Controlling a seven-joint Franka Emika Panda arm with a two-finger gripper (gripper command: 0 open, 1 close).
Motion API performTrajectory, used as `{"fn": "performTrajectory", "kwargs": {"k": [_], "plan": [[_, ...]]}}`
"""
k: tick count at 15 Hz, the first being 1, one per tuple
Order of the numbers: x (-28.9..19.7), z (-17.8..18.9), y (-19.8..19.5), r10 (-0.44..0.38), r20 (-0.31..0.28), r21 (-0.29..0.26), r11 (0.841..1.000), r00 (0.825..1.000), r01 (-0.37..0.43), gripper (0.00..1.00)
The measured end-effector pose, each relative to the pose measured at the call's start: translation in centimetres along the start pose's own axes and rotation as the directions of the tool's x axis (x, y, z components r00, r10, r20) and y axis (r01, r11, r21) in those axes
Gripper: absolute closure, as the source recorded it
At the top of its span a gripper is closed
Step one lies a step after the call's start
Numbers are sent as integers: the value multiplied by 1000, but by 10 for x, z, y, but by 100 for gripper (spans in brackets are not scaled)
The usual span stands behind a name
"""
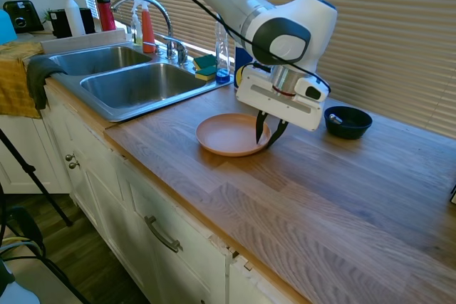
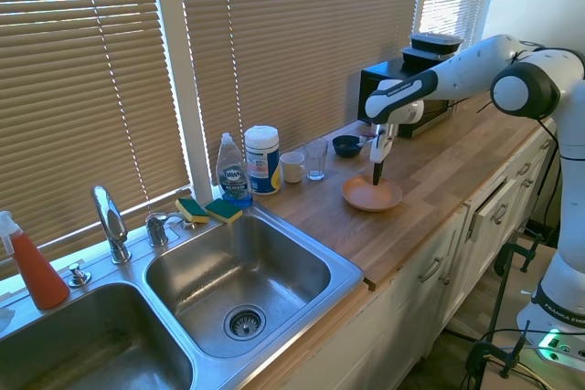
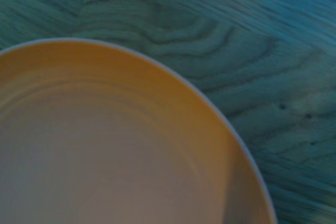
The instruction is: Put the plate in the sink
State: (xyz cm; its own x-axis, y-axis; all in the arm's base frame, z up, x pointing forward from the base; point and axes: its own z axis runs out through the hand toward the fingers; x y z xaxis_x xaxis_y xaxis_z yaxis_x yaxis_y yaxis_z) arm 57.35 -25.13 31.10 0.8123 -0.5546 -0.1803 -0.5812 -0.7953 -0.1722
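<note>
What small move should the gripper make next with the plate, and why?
Probably close the fingers on the rim. The gripper is open and low at the edge of the plate that faces away from the sink, one finger over the inside and one outside the rim. The plate lies flat on the wooden counter, not yet lifted. Whether the fingers are low enough is hard to tell.

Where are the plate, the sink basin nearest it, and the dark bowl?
plate [image 1: 226, 133]: first exterior view, bare inner floor left of the fingers.
sink [image 1: 139, 85]: first exterior view, floor of the nearer basin.
dark blue bowl [image 1: 348, 122]: first exterior view, front outer wall.
</note>
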Motion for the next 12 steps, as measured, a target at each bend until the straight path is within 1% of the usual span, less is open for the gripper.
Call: {"fn": "performTrajectory", "kwargs": {"k": [5, 10, 12], "plan": [[9, -2, 5, 4, 60, 41, 999, 998, -7, 100], [15, -3, 9, 22, 126, 103, 994, 992, -35, 100], [15, -8, 6, 20, 134, 113, 993, 991, -36, 100]]}}
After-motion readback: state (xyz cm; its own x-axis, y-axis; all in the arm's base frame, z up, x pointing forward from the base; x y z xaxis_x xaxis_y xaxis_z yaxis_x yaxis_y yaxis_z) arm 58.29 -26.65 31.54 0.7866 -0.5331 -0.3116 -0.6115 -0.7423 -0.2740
